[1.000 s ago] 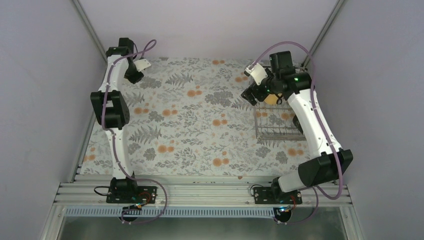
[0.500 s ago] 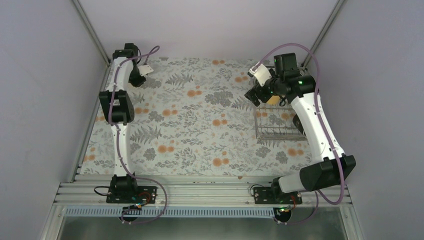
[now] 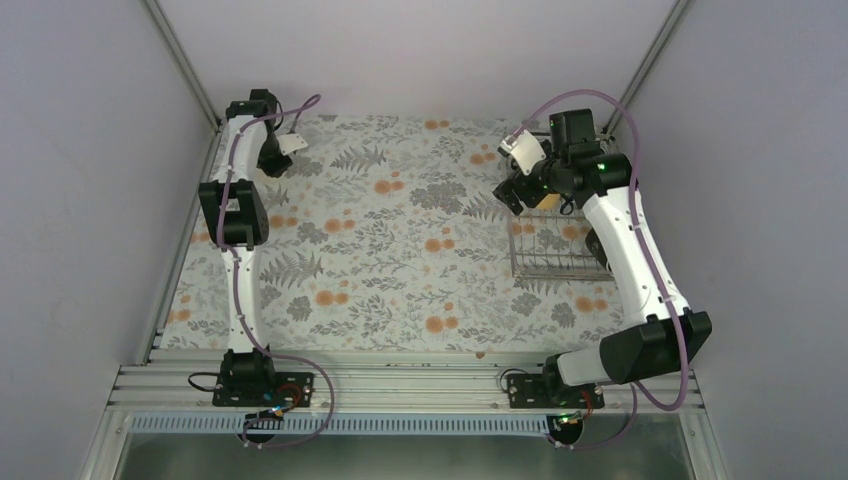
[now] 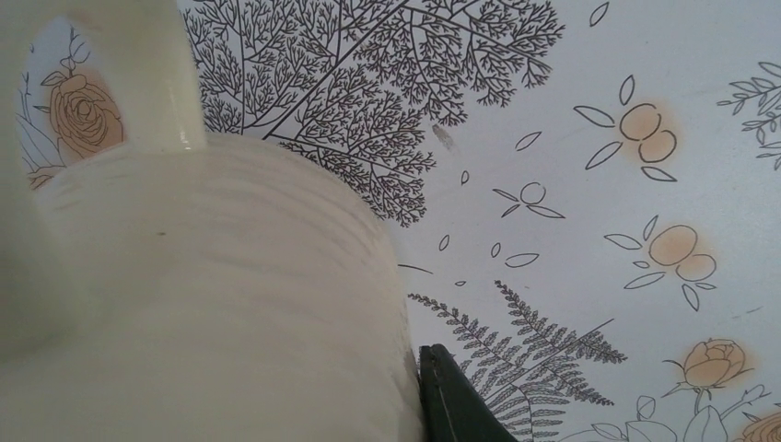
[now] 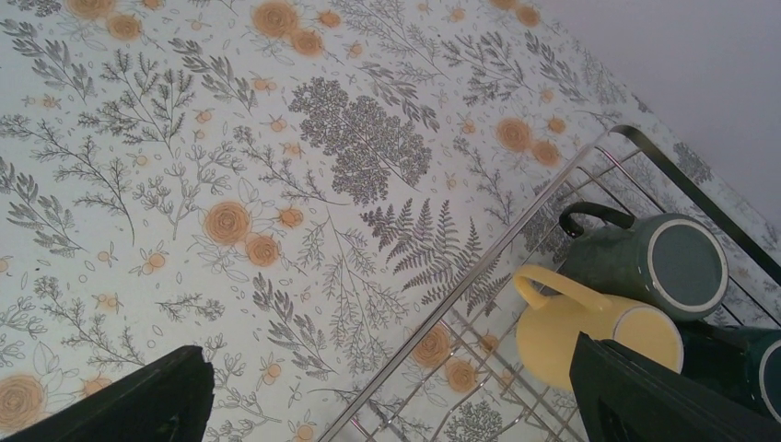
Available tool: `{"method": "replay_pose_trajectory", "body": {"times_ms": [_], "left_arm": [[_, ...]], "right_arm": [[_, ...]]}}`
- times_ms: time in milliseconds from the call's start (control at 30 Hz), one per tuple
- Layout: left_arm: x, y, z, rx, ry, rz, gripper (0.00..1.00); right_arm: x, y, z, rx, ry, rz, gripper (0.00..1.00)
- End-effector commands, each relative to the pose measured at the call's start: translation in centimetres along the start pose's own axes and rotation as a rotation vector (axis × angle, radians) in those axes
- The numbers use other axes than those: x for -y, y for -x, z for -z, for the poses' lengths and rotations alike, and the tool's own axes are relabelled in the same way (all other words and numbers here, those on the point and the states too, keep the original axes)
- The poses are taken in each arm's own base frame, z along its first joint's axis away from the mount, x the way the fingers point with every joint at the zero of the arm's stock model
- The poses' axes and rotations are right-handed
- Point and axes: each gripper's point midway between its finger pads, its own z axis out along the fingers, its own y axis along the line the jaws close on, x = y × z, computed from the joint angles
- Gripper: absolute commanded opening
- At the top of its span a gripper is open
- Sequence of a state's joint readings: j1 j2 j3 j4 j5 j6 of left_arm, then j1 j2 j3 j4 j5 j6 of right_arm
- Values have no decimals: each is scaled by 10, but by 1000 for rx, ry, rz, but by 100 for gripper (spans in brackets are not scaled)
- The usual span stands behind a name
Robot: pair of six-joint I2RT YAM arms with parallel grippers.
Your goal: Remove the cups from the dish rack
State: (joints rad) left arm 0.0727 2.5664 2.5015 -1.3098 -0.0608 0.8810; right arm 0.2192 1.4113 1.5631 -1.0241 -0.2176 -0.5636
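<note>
- The cream-white mug (image 4: 212, 304) is pinched in the left gripper (image 3: 272, 158) at the far left, close over the floral tablecloth (image 4: 599, 110). I cannot tell whether it touches, so I lower it level, then release.
- The yellow mug (image 5: 571, 331) lies in the dish rack (image 3: 545, 265) on the right.
- The right gripper (image 5: 387, 368) hangs spread wide beside it. I centre on the body, clear of the wires.

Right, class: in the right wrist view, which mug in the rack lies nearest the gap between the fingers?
The yellow mug, the only light one, beside a finger of the right gripper; the grey-green mug and the teal mug lie beyond it.
</note>
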Motion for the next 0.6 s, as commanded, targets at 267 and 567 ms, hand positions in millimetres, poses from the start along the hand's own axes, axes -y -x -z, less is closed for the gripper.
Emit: {"method": "replay_pose_trajectory", "body": {"times_ms": [267, 567], "left_arm": [[-18, 6, 17, 33, 75, 6, 23], [-32, 13, 55, 95, 151, 50, 58]], "right_arm": [[11, 0, 5, 12, -50, -22, 100], [21, -8, 2, -9, -104, -59, 100]]}}
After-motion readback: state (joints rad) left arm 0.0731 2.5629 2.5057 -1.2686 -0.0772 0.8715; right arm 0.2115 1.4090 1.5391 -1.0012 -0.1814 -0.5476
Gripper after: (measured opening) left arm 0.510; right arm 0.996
